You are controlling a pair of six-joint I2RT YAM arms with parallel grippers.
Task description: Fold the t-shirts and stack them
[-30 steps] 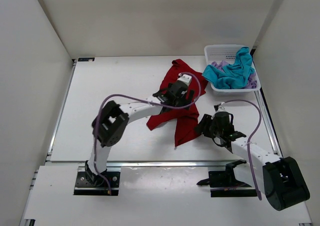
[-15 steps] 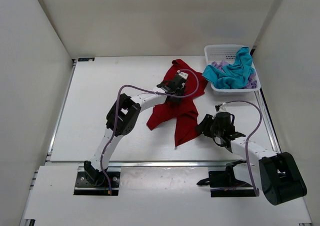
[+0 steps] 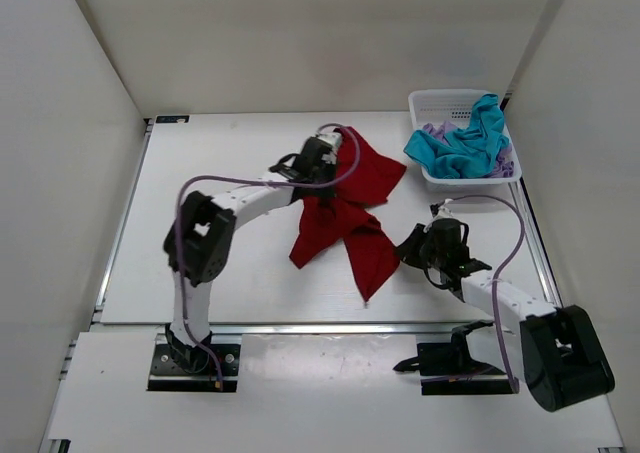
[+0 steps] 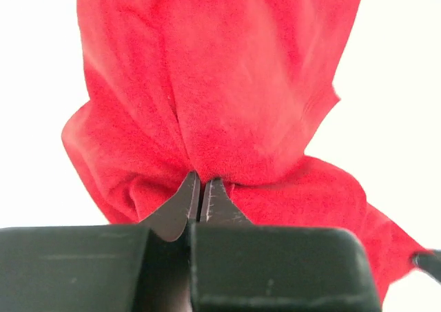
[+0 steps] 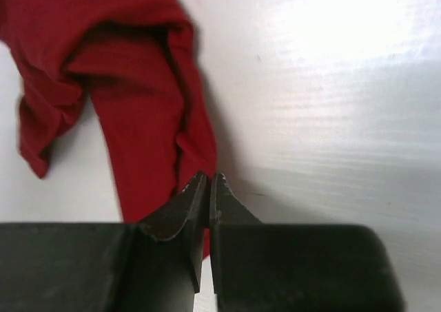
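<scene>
Over in the far right corner of the counter point(image 3: 220, 173) sits a white mesh basket point(image 3: 436, 101). A teal shirt point(image 3: 462, 145) is heaped in it and spills over its near rim. A lavender shirt point(image 3: 437, 130) lies under the teal one, showing only at the left side and the right corner.

A red shirt point(image 3: 345, 218) lies loose and crumpled in the middle of the counter, its right corner close to the basket. Its middle is drawn into a bunch and two lobes trail toward the near edge. The left tool point(image 3: 322, 156) is clamped on that bunch; its wrist view shows the fingertips together with cloth gathered at them point(image 4: 200, 184). The right tool point(image 3: 410, 253) is low by the shirt's near right lobe, its jaws together point(image 5: 209, 181) at the cloth's edge. Whether any cloth is caught there I cannot tell.

The counter is plain white with metal rails point(image 3: 122, 228) along its sides. Bare white walls point(image 3: 300, 43) close it in on three sides. Purple cables point(image 3: 215, 181) loop along both arms.
</scene>
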